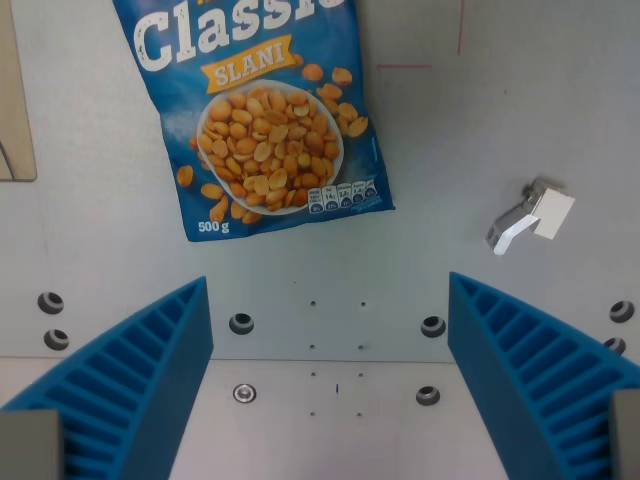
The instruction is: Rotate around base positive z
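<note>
A blue bag of salted peanuts (262, 110), printed "Classic SLANI 500 g" with a bowl of nuts, lies flat on the grey table in the upper middle of the wrist view, its top cut off by the frame. My gripper (330, 390) hangs above the table below the bag, open, with nothing between its two blue ribbed fingers (140, 375). The other finger (540, 370) stands at the wrist view's right. The bag lies beyond the fingertips, apart from them.
A small white and grey plastic piece (528, 217) lies on the table at the wrist view's right. Several bolt holes (241, 323) dot the grey plate between the fingers. A beige panel edge (14, 110) shows at the far left. Thin red lines (440, 50) mark the table top right.
</note>
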Robot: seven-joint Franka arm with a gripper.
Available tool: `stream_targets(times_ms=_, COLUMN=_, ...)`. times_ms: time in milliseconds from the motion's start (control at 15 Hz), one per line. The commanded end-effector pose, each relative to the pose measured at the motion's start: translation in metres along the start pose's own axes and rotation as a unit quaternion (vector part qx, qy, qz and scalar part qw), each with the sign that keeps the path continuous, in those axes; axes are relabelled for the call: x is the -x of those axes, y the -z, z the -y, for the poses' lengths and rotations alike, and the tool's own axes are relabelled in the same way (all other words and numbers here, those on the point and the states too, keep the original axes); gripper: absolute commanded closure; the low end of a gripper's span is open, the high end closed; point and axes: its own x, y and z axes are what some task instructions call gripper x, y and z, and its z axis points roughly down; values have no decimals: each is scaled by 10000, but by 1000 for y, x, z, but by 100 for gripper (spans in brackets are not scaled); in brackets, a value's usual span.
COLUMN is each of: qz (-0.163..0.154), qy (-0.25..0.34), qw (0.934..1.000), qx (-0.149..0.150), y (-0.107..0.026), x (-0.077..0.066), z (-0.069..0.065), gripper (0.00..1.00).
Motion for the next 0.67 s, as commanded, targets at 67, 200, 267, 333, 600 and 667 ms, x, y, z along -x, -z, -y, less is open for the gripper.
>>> stream_targets(times_ms=67, qz=-21, qy=544, qw=9985, qx=6, y=2, x=0, z=0, gripper=0)
stream_targets(times_ms=200, qz=-21, qy=677, qw=9977, qx=7, y=2, x=0, z=0, gripper=0)
stream_targets(times_ms=267, qz=-21, qy=743, qw=9972, qx=8, y=2, x=0, z=0, gripper=0)
stream_targets(times_ms=333, qz=-22, qy=810, qw=9967, qx=9, y=2, x=0, z=0, gripper=0)
stream_targets(times_ms=600, qz=-22, qy=1075, qw=9942, qx=11, y=2, x=0, z=0, gripper=0)
stream_targets(times_ms=667, qz=-22, qy=1142, qw=9935, qx=12, y=2, x=0, z=0, gripper=0)
